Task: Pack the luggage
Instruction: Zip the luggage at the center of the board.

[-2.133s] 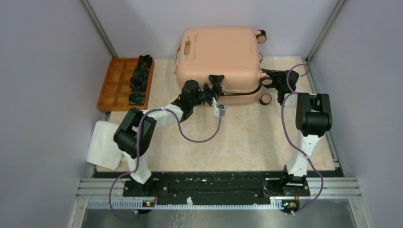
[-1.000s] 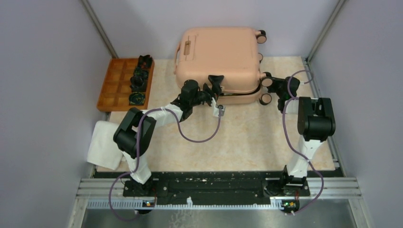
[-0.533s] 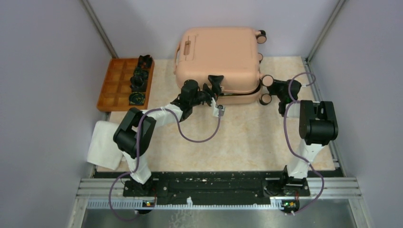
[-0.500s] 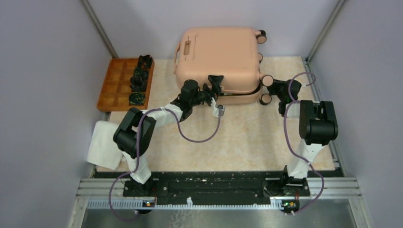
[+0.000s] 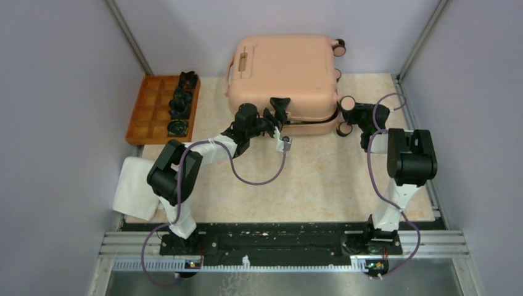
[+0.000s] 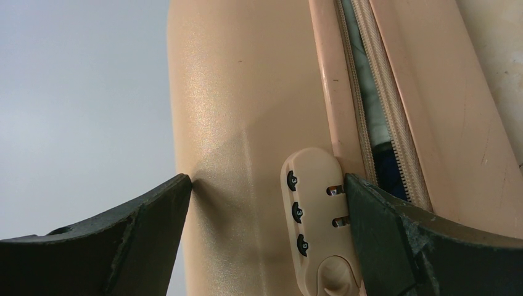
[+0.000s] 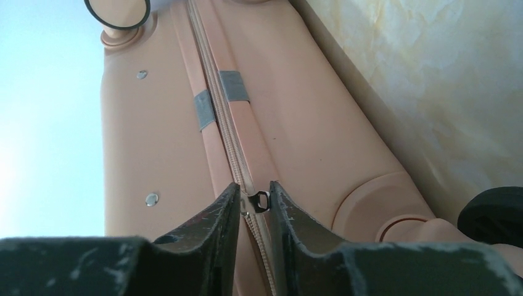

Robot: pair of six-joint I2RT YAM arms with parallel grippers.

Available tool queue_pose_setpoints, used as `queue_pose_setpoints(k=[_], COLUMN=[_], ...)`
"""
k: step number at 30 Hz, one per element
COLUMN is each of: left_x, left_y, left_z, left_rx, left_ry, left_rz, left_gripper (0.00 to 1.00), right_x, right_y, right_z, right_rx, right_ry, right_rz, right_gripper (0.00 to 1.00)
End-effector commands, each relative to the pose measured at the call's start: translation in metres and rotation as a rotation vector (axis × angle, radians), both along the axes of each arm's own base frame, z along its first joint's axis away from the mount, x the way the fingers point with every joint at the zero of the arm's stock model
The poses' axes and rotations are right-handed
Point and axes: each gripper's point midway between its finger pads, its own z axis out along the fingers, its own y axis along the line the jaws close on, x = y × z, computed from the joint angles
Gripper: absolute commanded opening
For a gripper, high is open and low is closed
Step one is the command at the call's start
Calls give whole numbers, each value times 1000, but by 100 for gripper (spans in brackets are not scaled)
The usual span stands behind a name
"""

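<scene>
The peach-pink luggage [image 5: 284,61] lies flat at the back of the table, its zipper seam partly open along the near side. My left gripper [image 5: 279,111] grips the lid edge. In the left wrist view [image 6: 266,185] one finger touches the shell [image 6: 247,92] and the other presses beside the combination lock [image 6: 314,228]. My right gripper [image 5: 353,115] sits between the two near wheels at the luggage's right end. In the right wrist view [image 7: 255,197] its fingers are nearly closed on the metal zipper pull [image 7: 263,200] on the seam of the shell [image 7: 154,135].
An orange compartmented tray [image 5: 148,117] with several black items [image 5: 179,105] stands at the left. A white cloth [image 5: 134,188] hangs over the table's left near edge. Two wheels [image 5: 347,103] flank my right gripper. Grey walls close in on both sides.
My right gripper has shifted a little nearer and rightward along the luggage's wheel end, then settled between the wheels. My left arm and the luggage have not moved.
</scene>
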Motion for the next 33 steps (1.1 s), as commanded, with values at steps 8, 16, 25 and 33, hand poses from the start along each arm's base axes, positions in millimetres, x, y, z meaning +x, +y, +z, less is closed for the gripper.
queue_pose_setpoints(k=[8, 16, 25, 33], left_x=[35, 35, 36, 39], left_y=[60, 60, 60, 59], left_z=[182, 180, 182, 190], left_rx=[-227, -225, -234, -245], left_ry=[-578, -573, -582, -589], left_rz=[255, 258, 258, 263], left_gripper=[98, 98, 98, 98], right_x=[-11, -20, -50, -81], right_y=[28, 27, 19, 21], right_z=[20, 31, 44, 39], right_rx=[32, 18, -25, -51], right_ry=[-80, -116, -200, -197], right_rz=[93, 84, 41, 58], right_gripper=[0, 0, 0, 0])
